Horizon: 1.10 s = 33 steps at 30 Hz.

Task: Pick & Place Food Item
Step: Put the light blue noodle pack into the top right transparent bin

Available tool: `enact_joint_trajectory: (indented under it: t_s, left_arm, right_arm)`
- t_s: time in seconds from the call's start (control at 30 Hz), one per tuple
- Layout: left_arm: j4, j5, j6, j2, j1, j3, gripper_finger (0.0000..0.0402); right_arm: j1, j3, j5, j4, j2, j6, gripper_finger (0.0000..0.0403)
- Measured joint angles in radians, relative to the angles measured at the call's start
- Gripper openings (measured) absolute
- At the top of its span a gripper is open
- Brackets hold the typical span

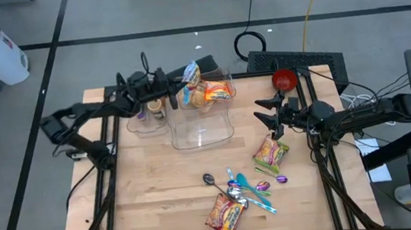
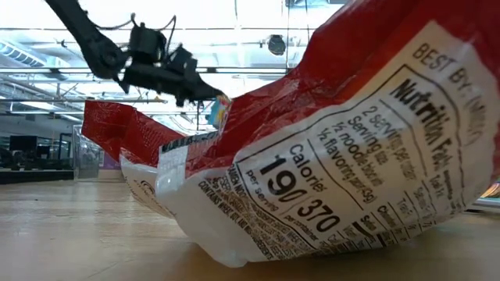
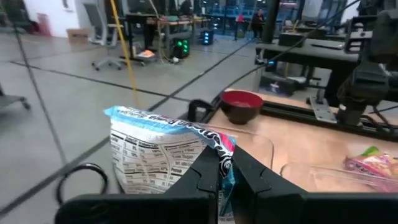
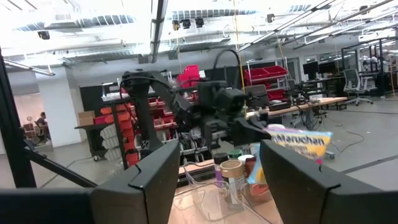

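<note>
Wooden table (image 1: 161, 204) lay below; near its far edge my left gripper (image 1: 176, 90) was clenched on a noodle packet (image 1: 191, 77), hanging just above the clear bin (image 1: 203, 130). My right gripper (image 1: 268, 116), jaws parted and empty, waited by the right edge, farther off

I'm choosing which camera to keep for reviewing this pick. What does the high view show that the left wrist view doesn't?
Only the high view: the right gripper open above a noodle packet, the spoons and another packet lying on the table.
Only the left wrist view: the nutrition label on the held packet.
Both: the left gripper shut on that packet over the clear container, and the red bowl.
</note>
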Motion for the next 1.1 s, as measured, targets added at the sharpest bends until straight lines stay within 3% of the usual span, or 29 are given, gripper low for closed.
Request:
enact_joint_trajectory:
  t_s: [0.13,0.53,0.73,1.1]
  left_arm:
    - [0.074,0.062,-0.058,0.080,0.000,0.028,0.0012]
    - [0.035,0.052,-0.144,0.194,0.017,0.064,0.0012]
    - [0.005,0.011,-0.168,0.194,0.017,0.064,0.0012]
    - [0.139,0.090,-0.241,0.135,0.015,0.067,0.0013]
  right_arm:
    - [0.000,0.000,0.000,0.000,0.000,0.000,0.0212]
    - [0.000,0.000,0.000,-0.001,0.000,0.000,0.0210]
    - [0.000,0.000,0.000,0.000,0.000,0.000,0.0210]
    - [0.000,0.000,0.000,0.000,0.000,0.000,0.0210]
